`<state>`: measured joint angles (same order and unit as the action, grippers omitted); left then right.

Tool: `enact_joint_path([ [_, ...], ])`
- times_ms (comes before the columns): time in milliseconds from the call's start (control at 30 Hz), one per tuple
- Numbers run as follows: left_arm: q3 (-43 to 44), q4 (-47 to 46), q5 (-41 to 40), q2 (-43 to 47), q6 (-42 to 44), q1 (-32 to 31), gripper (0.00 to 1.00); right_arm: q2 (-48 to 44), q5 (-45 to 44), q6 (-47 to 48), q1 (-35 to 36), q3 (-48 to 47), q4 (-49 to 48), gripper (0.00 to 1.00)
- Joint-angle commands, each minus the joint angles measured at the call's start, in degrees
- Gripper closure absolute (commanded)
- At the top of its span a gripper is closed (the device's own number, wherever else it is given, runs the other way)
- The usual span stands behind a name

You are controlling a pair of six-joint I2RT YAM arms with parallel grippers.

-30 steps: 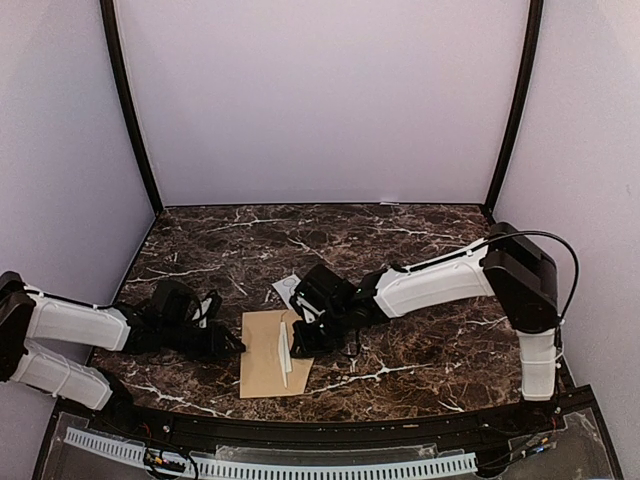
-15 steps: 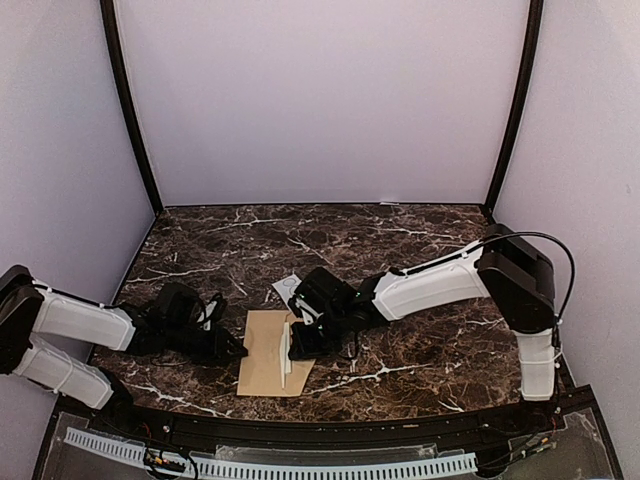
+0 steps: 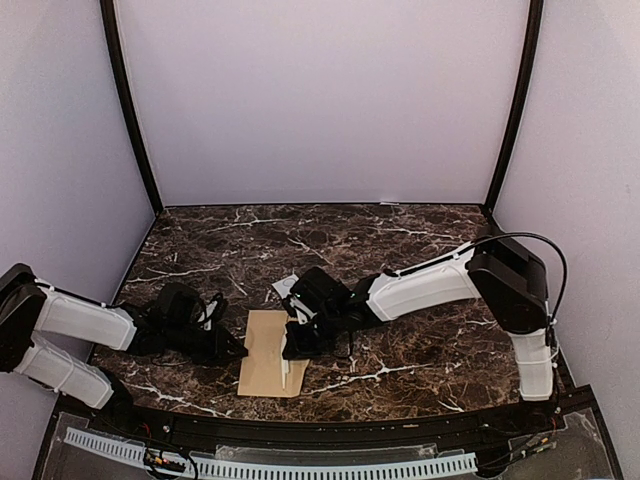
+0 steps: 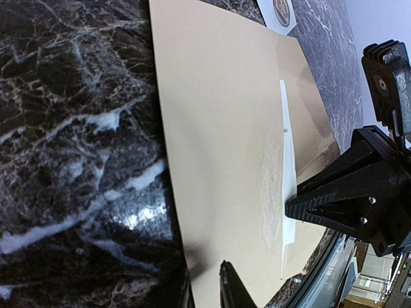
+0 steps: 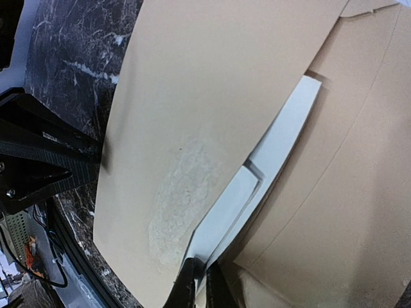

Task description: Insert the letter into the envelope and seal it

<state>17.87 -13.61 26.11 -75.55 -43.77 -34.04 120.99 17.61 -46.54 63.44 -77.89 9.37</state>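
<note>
To the left, the arm's white sleeve lies low over the dark brown, white-veined marble table [image 3: 420, 240]. The black left gripper [image 3: 228, 347] sits right at the left long edge of the long tan-brown kraft paper envelope [image 3: 260, 372]. That envelope lies flat near the table's front edge, between the two arms. The left wrist camera shows only one dark fingertip [image 4: 230, 289] over the paper's near end. That hand is mostly shut, but I cannot tell whether it has any paper in it.

The wide tan flap [image 5: 212, 96] lies folded over the envelope's body from the left and stands a little off it, with a shadow beneath. A pale, rough patch marks the flap's surface. A thin white strip [image 5: 263, 173] runs under its free edge.

The black right gripper [image 3: 288, 351] meets that edge from the right. Its two fingers are drawn almost together and pinch the flap's edge near the strip's middle. In the left wrist view its bulk hides the envelope's right near corner.

Just past the envelope's far right corner lies a small white sticker card with circles [image 3: 285, 287], partly covered by the right wrist. The right forearm stretches off to its black elbow. Pale lilac walls [image 3: 320, 100] close the space. A white perforated rail [image 3: 300, 465] runs along the front.
</note>
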Motion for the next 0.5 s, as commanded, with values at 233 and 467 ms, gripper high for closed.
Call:
enact_joint_path([
  [233,-0.5,2.4,-0.1,-0.1,-0.4,-1.6,0.84,1.1,0.4,0.3,0.5,-2.1,-0.7,0.95],
  [467,4.3,11.6,-4.6,7.5,1.5,-1.2,0.7,-8.4,-5.6,4.6,0.5,-1.9,7.5,0.73],
])
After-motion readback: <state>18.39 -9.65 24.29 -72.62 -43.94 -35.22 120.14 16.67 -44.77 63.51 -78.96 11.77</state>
